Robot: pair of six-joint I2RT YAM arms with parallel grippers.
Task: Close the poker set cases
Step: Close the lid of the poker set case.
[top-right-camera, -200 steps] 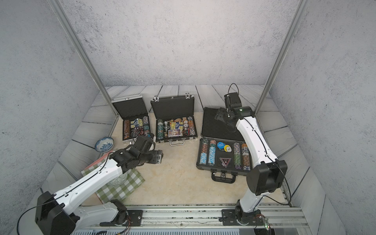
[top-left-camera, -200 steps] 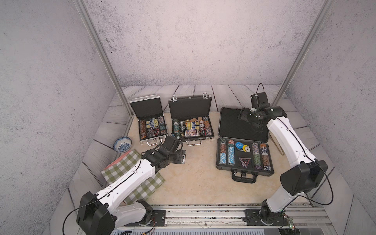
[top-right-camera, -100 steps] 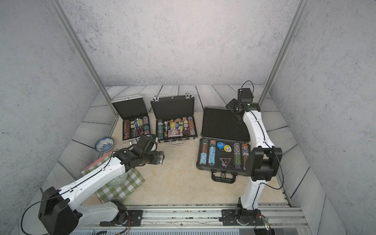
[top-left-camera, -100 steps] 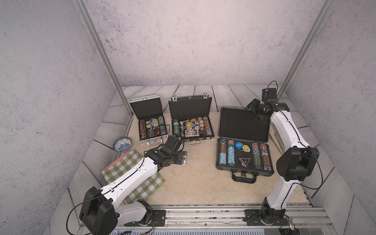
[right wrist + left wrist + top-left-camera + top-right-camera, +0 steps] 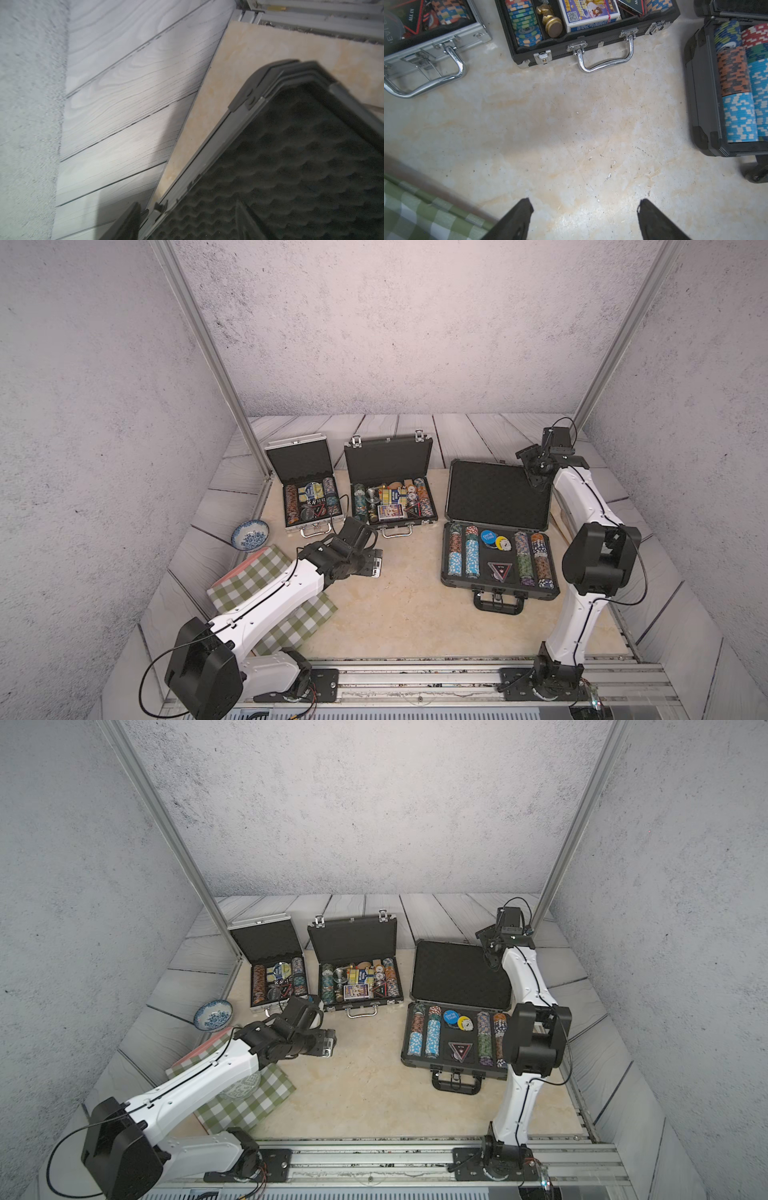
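Three poker set cases stand open on the beige mat in both top views: a small silver case (image 5: 308, 498) at the left, a black case (image 5: 390, 489) in the middle, and a large black case (image 5: 498, 549) at the right with its foam-lined lid (image 5: 494, 493) leaning far back. My right gripper (image 5: 537, 481) is at the lid's far right corner. In the right wrist view it (image 5: 187, 209) is open and straddles the lid's rim (image 5: 209, 145), one finger outside and one over the foam. My left gripper (image 5: 376, 566) hovers open and empty (image 5: 584, 204) over bare mat in front of the middle case's handle (image 5: 606, 60).
A blue-and-white bowl (image 5: 250, 534) sits left of the silver case. A green checked cloth (image 5: 266, 585) lies under my left arm. Aluminium posts stand at both back corners, grey walls close in the sides, and the arms' mounting rail (image 5: 415, 680) runs along the front.
My right arm has swung its gripper from over the middle of the large lid out to the lid's far right corner. The left arm has barely shifted. All three lids stand as before.
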